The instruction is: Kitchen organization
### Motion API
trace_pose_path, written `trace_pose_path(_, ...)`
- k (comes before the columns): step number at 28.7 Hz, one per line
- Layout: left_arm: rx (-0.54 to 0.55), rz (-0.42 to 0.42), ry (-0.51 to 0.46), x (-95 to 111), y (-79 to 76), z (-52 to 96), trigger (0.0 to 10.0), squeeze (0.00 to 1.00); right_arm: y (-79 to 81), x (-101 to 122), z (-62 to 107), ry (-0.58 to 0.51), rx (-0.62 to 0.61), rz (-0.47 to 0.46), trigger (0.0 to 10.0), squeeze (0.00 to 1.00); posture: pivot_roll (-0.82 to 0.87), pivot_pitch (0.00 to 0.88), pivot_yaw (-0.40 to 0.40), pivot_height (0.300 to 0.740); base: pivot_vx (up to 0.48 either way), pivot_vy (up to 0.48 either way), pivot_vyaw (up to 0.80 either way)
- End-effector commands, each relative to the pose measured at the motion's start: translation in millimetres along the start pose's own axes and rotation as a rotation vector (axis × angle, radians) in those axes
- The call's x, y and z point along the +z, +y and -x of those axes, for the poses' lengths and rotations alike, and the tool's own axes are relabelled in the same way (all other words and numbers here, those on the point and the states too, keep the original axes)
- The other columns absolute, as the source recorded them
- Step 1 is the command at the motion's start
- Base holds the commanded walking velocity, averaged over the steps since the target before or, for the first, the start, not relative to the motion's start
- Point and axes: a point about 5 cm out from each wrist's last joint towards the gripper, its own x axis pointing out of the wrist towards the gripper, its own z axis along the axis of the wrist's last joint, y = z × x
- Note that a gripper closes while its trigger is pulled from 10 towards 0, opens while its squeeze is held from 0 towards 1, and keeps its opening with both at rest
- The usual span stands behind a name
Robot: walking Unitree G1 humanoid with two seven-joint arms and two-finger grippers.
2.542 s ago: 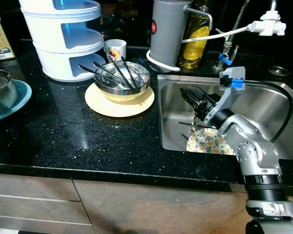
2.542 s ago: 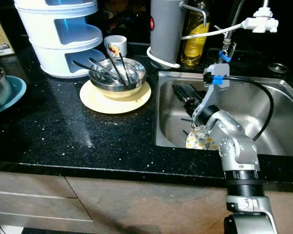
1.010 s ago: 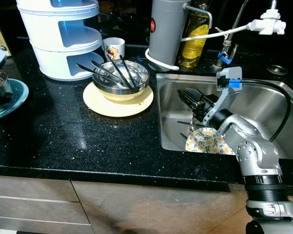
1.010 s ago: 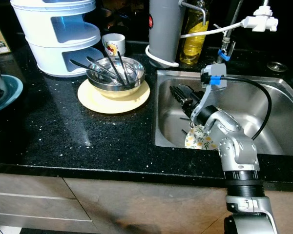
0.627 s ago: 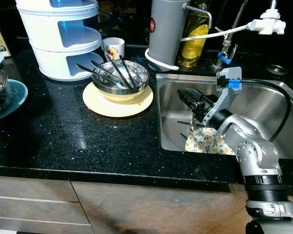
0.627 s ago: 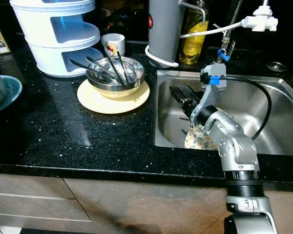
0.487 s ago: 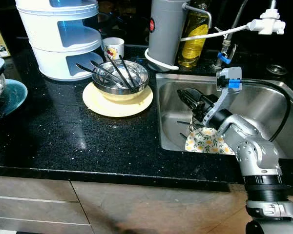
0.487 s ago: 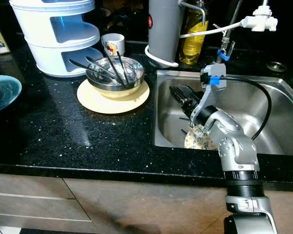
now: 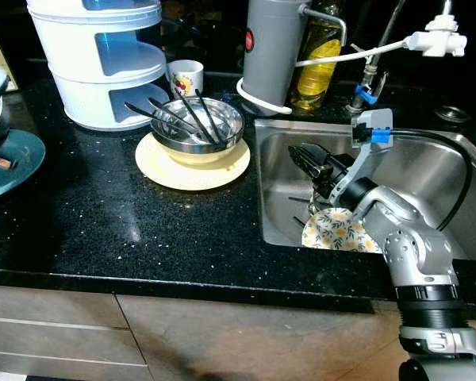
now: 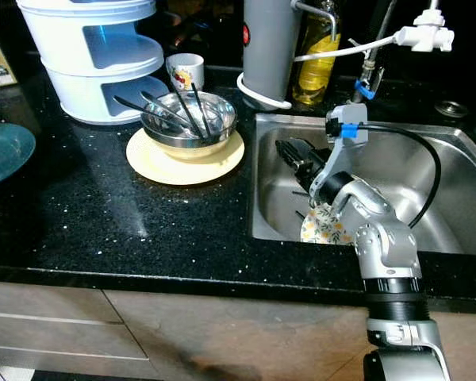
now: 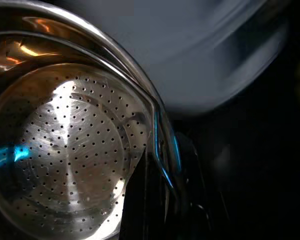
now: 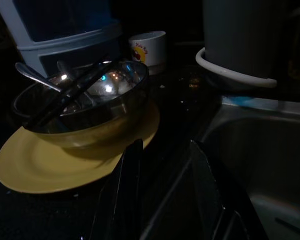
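While the left gripper (image 11: 157, 200) clamps its fingers on the rim of a perforated steel strainer bowl (image 11: 65, 155), the right gripper (image 9: 308, 161) hangs over the steel sink (image 9: 440, 171), fingers narrowly apart, empty; beyond them, the steel bowl of utensils (image 9: 197, 127) on its yellow plate (image 9: 192, 168) looks unsorted.

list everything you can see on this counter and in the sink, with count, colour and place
tiered rack: 1, white and blue, counter back left
mug: 1, white, behind the bowl
steel bowl: 1, silver, holding dark utensils, on the yellow plate
yellow plate: 1, pale yellow, counter centre
teal plate: 1, counter far left
perforated steel pot: 1, silver, at the left gripper
grey canister: 1, behind the sink
oil bottle: 1, yellow
floral plate: 1, in the sink
right gripper: 1, black, over the sink, open
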Motion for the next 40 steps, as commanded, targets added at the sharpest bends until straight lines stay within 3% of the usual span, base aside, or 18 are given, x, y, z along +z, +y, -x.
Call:
trace_pose_path(1, -0.228, -0.050, -0.282, 44.0, -35.7, 2.6, 0.0, 0.00, 4.1, 7.7, 1.5, -0.042, 0.011, -0.031, 10.0, 0.00, -0.01, 0.153, -0.045, 0.740, 0.000, 0.000, 0.00)
trace_pose_path(2, -0.228, -0.050, -0.282, 44.0, -35.7, 2.6, 0.0, 0.00, 4.1, 7.7, 1.5, -0.042, 0.011, -0.031, 10.0, 0.00, -0.01, 0.153, -0.045, 0.740, 0.000, 0.000, 0.00)
trace_pose_path(3, -0.308, -0.049, -0.383, 58.4, -53.3, 5.0, 0.0, 0.00, 5.8, 10.0, 1.3, -0.056, 0.013, -0.039, 10.0, 0.00, -0.01, 0.155, -0.042, 0.740, 0.000, 0.000, 0.00)
trace_pose_path(4, -0.308, -0.049, -0.383, 58.4, -53.3, 5.0, 0.0, 0.00, 5.8, 10.0, 1.3, -0.056, 0.013, -0.039, 10.0, 0.00, -0.01, 0.155, -0.042, 0.740, 0.000, 0.000, 0.00)
trace_pose_path(7, -0.406, -0.046, -0.517, 77.8, -77.2, 9.8, 0.0, 0.00, 6.7, 12.8, 1.2, -0.076, 0.005, -0.045, 10.0, 0.00, -0.01, 0.155, -0.041, 0.740, 0.000, 0.000, 0.00)
trace_pose_path(9, -0.472, -0.043, -0.619, 94.7, -105.3, 10.3, 0.0, 0.00, -3.5, 20.1, 3.5, -0.139, -0.118, -0.039, 10.0, 0.00, -0.01, 0.157, -0.037, 0.740, 0.000, 0.000, 0.00)
trace_pose_path(10, -0.472, -0.043, -0.619, 94.7, -105.3, 10.3, 0.0, 0.00, -3.5, 20.1, 3.5, -0.139, -0.118, -0.039, 10.0, 0.00, -0.01, 0.157, -0.037, 0.740, 0.000, 0.000, 0.00)
trace_pose_path(13, -0.629, -0.066, -0.673, 105.2, -149.5, 14.6, 0.0, 0.00, -18.0, 33.3, 10.2, -0.240, -0.271, -0.010, 10.0, 0.00, -0.02, 0.157, -0.033, 0.740, 0.000, 0.000, 0.00)
trace_pose_path(15, -0.729, -0.088, -0.669, 101.7, -172.8, 17.5, 0.0, 0.00, -16.0, 41.1, 13.1, -0.292, -0.267, -0.014, 10.0, 0.00, -0.02, 0.157, -0.031, 0.740, 0.000, 0.000, 0.00)
trace_pose_path(16, -0.767, -0.099, -0.665, 99.0, -181.5, 19.5, 0.0, 0.00, -12.5, 44.3, 14.0, -0.312, -0.252, -0.020, 10.0, 0.27, -0.02, 0.157, -0.031, 0.740, 0.000, 0.000, 0.00)
trace_pose_path(17, -0.804, -0.121, -0.659, 95.9, -191.5, 21.4, 0.0, 0.00, -6.6, 48.0, 14.9, -0.330, -0.226, -0.015, 10.0, 1.00, -0.02, 0.157, -0.025, 0.740, 0.000, 0.000, 0.00)
trace_pose_path(19, -0.855, -0.167, -0.649, 90.7, -206.9, 23.5, 0.0, 0.00, 6.0, 53.5, 15.3, -0.348, -0.166, -0.002, 10.0, 1.00, -0.02, 0.158, -0.023, 0.740, 0.000, 0.000, 0.00)
trace_pose_path(24, -0.861, -0.271, -0.642, 87.6, -211.2, 23.1, 0.0, 0.00, 20.1, 54.9, 13.9, -0.322, -0.095, -0.008, 10.0, 1.00, -0.03, 0.154, -0.022, 0.740, 0.000, 0.000, 0.00)
trace_pose_path(29, -0.852, -0.478, -0.588, 71.2, -215.0, 16.8, 0.0, 0.00, 36.7, 68.8, 13.2, -0.329, -0.039, 0.010, 10.0, 1.00, -0.03, 0.147, -0.014, 0.740, 0.000, 0.000, 0.00)
trace_pose_path(33, -0.864, -0.532, -0.578, 68.2, -216.9, 16.1, 0.0, 0.00, 39.5, 77.7, 13.2, -0.317, -0.020, 0.056, 10.0, 1.00, -0.03, 0.144, -0.013, 0.740, 0.000, 0.000, 0.00)
trace_pose_path(34, -0.863, -0.543, -0.576, 68.1, -217.0, 15.5, 0.0, 0.00, 38.9, 81.5, 13.5, -0.314, -0.017, 0.079, 10.0, 0.28, -0.03, 0.143, -0.013, 0.740, 0.000, 0.000, 0.00)
trace_pose_path(35, -0.864, -0.555, -0.574, 67.6, -217.3, 15.0, 0.0, 0.00, 37.8, 86.0, 14.7, -0.312, -0.016, 0.098, 10.0, 0.00, -0.03, 0.142, -0.012, 0.740, 0.000, 0.000, 0.00)
trace_pose_path(40, -0.864, -0.590, -0.572, 64.7, -218.6, 13.2, 0.0, 0.00, 47.5, 83.1, 25.1, -0.095, 0.167, 0.380, 10.0, 0.00, -0.03, 0.143, -0.015, 0.740, 0.000, 0.000, 0.00)
